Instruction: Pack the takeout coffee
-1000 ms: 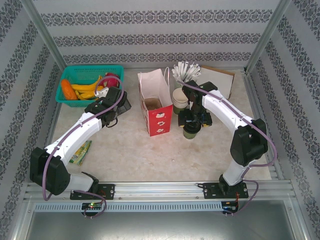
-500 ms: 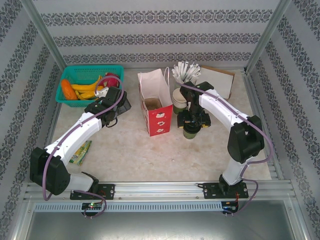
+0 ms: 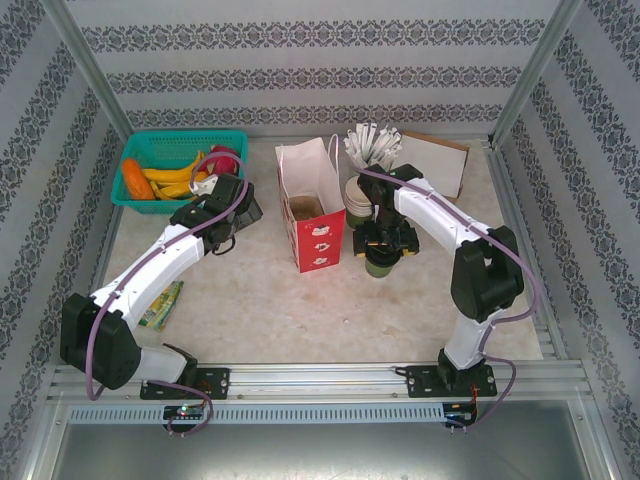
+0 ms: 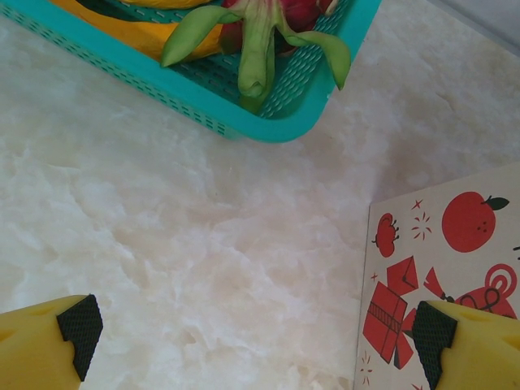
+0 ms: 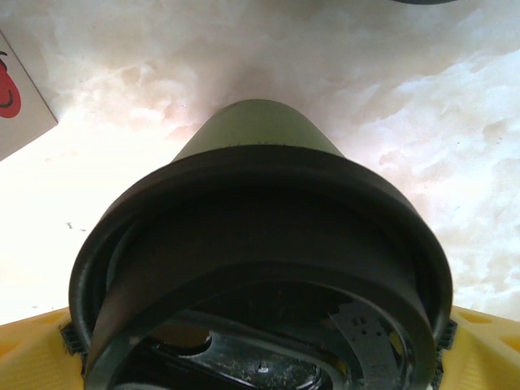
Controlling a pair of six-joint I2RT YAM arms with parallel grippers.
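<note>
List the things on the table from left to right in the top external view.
From left: teal plastic basket of fruit → red and white paper gift bag → small green paper takeout coffee cup with black lid → flat white and brown cardboard sheet. The stacked paper cups overlap the coffee: omitted.

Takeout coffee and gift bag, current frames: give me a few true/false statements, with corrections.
1. The takeout coffee stands on the table, outside the gift bag. True.
2. The coffee is lidless. False: a black lid is on it.
3. The right pincer is open, straddling the coffee. True.
4. The left pincer grips a banana. False: it is open over bare table, holding nothing.
5. The gift bag lies on its side. False: it stands upright, mouth open.
</note>
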